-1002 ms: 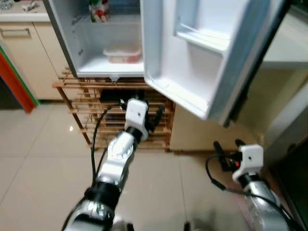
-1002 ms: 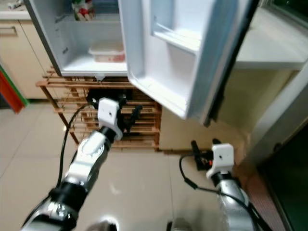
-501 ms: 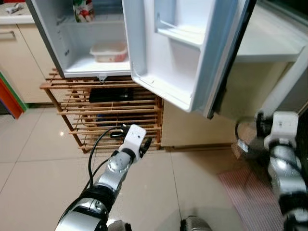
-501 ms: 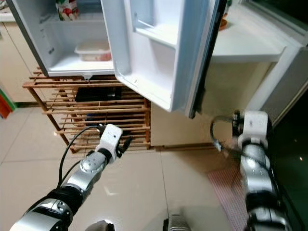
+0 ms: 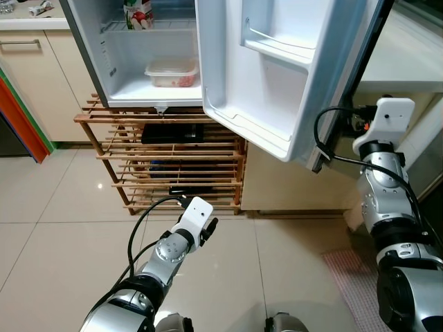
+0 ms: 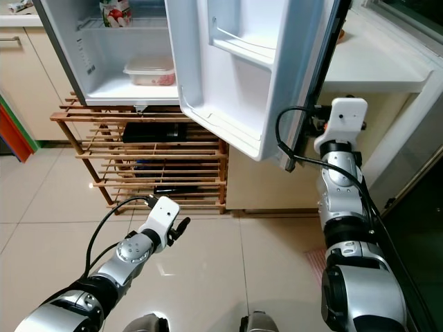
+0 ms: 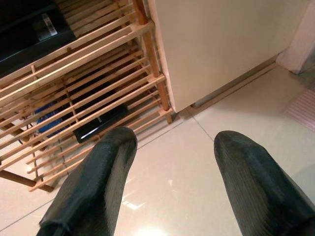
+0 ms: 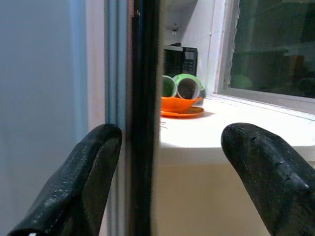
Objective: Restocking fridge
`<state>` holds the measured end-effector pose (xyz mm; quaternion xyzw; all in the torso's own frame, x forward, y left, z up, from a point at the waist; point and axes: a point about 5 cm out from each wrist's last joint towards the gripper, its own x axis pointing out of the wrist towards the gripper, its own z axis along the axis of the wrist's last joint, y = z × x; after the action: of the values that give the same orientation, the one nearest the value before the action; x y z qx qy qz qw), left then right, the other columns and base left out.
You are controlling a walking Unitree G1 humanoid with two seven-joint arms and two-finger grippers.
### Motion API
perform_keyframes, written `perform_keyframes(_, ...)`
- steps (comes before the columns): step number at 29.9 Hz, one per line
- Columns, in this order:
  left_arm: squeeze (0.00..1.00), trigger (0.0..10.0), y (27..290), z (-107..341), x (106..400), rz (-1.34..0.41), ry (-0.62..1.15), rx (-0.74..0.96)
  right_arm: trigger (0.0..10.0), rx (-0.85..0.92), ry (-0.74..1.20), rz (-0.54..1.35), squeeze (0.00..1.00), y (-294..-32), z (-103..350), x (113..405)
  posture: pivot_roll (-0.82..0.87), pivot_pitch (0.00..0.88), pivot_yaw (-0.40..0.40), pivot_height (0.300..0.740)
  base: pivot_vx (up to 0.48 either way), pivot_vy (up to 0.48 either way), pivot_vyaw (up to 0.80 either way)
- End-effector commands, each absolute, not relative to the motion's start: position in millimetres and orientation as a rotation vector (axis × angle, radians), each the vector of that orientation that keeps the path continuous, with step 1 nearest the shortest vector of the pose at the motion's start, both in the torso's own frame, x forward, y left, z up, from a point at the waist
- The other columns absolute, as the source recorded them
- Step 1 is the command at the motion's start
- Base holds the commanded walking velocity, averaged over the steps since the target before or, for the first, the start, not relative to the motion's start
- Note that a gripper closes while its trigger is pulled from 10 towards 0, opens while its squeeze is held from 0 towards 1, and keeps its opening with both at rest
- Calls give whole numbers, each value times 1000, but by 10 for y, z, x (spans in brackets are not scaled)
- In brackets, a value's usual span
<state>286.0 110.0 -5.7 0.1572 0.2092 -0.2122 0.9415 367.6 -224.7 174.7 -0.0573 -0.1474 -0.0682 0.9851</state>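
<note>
Fridge [image 5: 131, 62] stands far left, its door [image 5: 277, 76] swung wide; inside are a food tub [image 5: 172, 72] and a carton [image 5: 140, 12]. Restocking looks barely begun: neither gripper carries anything. Right gripper [image 8: 162, 182], jaws wide and empty, sits at the door's outer edge. Left gripper [image 7: 172, 182], jaws wide and empty, hangs low over the floor tiles [image 5: 62, 228] near the wooden rack [image 5: 166, 155].

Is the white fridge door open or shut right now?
Open: the white fridge door swings out, showing its inner shelves, and a clear food container sits inside the fridge.
</note>
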Motion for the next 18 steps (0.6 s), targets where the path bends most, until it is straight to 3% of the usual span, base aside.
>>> perform_keyframes(1,0,10000,1104,-11,2916,-418,413,317,10000,-57,-313,-112,0,-2194,1809,3717,-126,0,42,703,0,0,0)
perform_keyframes(5,0,10000,1101,-14,2914,-419,417,314,10000,-37,-315,-75,0,-2110,1832,3735,-131,0,39,703,0,0,0)
perform_keyframes(11,0,10000,1093,-3,2924,-419,411,305,10000,94,-358,156,0,-1660,1976,3703,-135,0,35,703,0,0,0)
perform_keyframes(12,0,10000,1084,1,2926,-422,408,300,10000,170,-371,317,0,-1395,2070,3613,-139,0,36,703,0,0,0)
perform_keyframes(18,0,10000,1055,2,2919,-439,405,292,10000,341,-341,653,0,-1002,2237,3296,-143,0,35,703,0,0,0)
